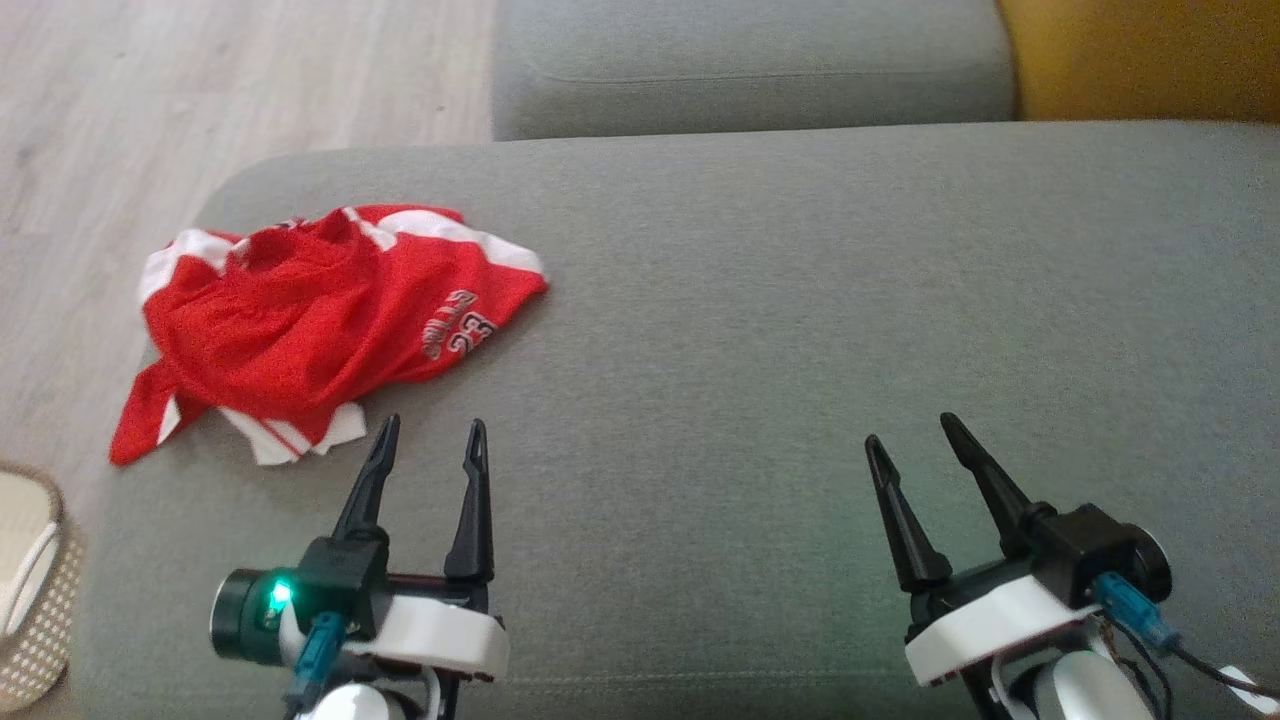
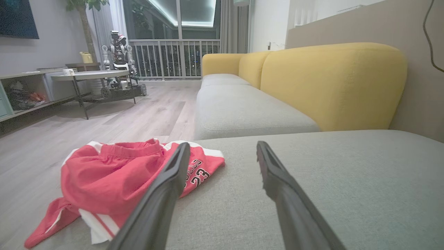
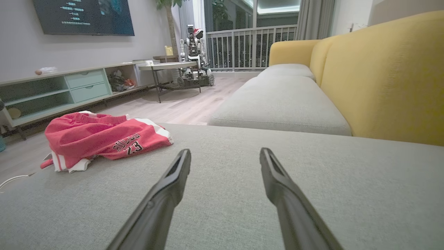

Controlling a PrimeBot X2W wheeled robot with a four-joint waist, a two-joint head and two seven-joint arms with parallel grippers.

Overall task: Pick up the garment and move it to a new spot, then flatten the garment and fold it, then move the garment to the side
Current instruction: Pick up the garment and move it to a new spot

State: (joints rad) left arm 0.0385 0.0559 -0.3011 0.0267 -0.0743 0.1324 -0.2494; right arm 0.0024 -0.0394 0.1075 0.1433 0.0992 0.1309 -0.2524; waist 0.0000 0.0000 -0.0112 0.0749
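Head view: a crumpled red and white garment [image 1: 320, 320] lies near the far left corner of a wide grey sofa seat [image 1: 800, 330]. The left hand [image 1: 432, 423] hovers just beside the garment's near edge, its two dark fingers spread apart and holding nothing. The right hand [image 1: 908, 430] is well apart from it on the right, also spread wide and empty. A woven basket [image 1: 35, 590] stands on the pale wood floor [image 1: 200, 80] at the lower left, and a yellow backrest [image 1: 1140, 60] shows at the top right. Left wrist view: the garment sits ahead and to the left, with black lettering and the number 23 on it. The left finger crosses in front of the cloth, and whether it touches cannot be told. A second robot [image 2: 119, 55] stands far back by a railing. Right wrist view: the open fingers point over bare grey seat, and the garment lies well off to the left near the seat's edge. A dark screen [image 3: 83, 17] hangs on the wall.
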